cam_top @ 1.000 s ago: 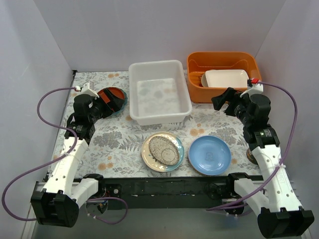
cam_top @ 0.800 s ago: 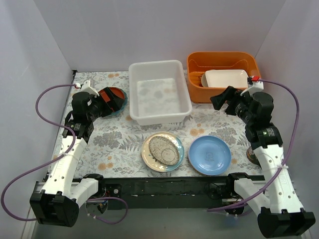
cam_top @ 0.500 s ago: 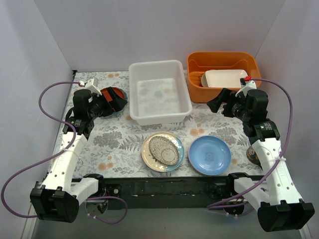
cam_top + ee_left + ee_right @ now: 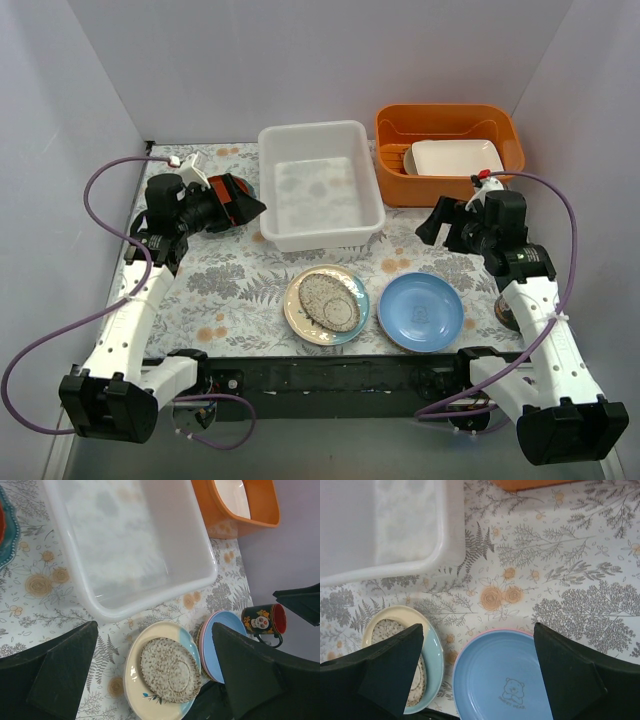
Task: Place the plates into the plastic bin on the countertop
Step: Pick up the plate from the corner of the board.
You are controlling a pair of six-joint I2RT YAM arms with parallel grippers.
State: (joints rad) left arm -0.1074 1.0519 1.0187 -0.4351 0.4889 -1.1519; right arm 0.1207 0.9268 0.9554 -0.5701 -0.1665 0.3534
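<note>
Nearest the arm bases, two stacks lie on the countertop, just apart from each other.
- Left stack: a speckled plate sits on a cream plate with a light blue portion on its right side.
- Right stack: a light blue plate printed with a small bear rests on a pink plate, of which only the rim shows.

A dark mug with a red interior stands to the right of these, partly hidden by the right arm in the overhead view.

Right gripper: fingers spread wide with nothing between them. It is held above the countertop between the light blue plate and the near right corner of the plastic bin.

Left gripper: likewise wide open and empty, raised just left of the bin's left wall and pointing toward it. Beneath it lies a teal plate with a red-brown plate on top (only slivers show at the edge of the left wrist view; the gripper covers most of both overhead).

The plastic bin stands at the centre rear of the countertop, upright, with no plate in it.

Farthest back on the right, an orange tub holds a white rectangular dish.
</note>
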